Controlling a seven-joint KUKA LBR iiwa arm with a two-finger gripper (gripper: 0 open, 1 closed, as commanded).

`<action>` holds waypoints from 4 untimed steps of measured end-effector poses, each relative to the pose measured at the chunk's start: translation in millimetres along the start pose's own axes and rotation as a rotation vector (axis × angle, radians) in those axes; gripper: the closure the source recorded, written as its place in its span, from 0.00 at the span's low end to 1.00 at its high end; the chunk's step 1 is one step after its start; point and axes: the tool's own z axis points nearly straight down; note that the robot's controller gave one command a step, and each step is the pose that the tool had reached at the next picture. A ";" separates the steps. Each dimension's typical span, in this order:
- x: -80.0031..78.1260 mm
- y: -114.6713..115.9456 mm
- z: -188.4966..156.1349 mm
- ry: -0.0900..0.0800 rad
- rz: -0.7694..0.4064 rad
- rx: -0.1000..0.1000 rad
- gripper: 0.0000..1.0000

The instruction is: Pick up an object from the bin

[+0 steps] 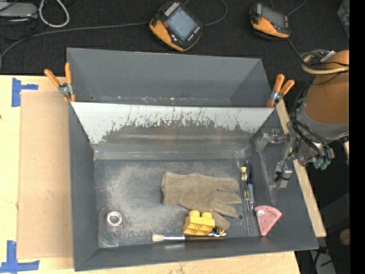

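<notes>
At the right wall of the bin (171,79), the gripper (282,174) hangs above the bare slope. Whether it is open or closed cannot be determined. Nearest items: a slim dark tool (246,188) to its left and a pink wedge (267,218) nearer the front wall. A tan glove (199,192), a yellow brick (198,223), a brush (168,238) and a silver ring (114,218) lie on the floor.

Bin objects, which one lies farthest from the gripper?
The small silver ring, alone in the near-left corner. The glove, yellow block, brush and pink wedge all lie closer to the gripper on the right.
</notes>
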 end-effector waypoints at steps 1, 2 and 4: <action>-1.6 0.7 -3.6 -0.007 -0.005 0.001 0.00; 29.1 34.5 131.1 -0.009 0.151 0.000 0.00; 51.8 71.7 127.7 0.002 0.226 -0.003 0.00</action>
